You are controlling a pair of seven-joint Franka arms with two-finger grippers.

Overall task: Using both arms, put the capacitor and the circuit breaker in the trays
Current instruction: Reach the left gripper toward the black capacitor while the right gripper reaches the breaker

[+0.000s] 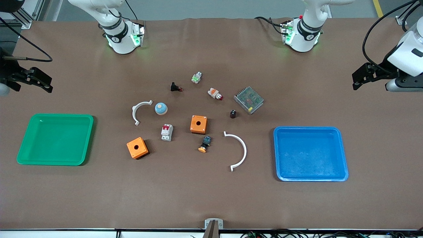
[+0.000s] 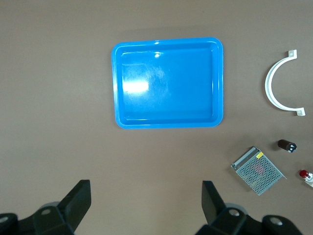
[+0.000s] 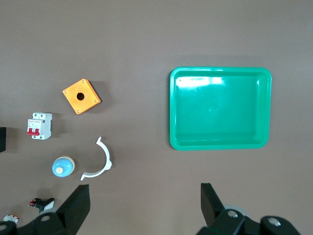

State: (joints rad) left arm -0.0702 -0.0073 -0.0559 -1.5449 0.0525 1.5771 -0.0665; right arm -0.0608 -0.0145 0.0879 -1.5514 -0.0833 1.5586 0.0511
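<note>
Clearly, the capacitor stood upright on the counter, just beside the grey mesh-topped power unit and on the side toward the blue tray. The left claw hung over the left arm's end of the counter with its fingers spread wide and empty, so the capacitor lay inward from it, past the blue tray, and this arm was the nearer one. The circuit breaker lay flat between the two orange boxes, and its long axis seemed to run nearly toward the front camera. The right claw, also open and empty, hung over the other end, above the green tray, nearer to the breaker.
</note>
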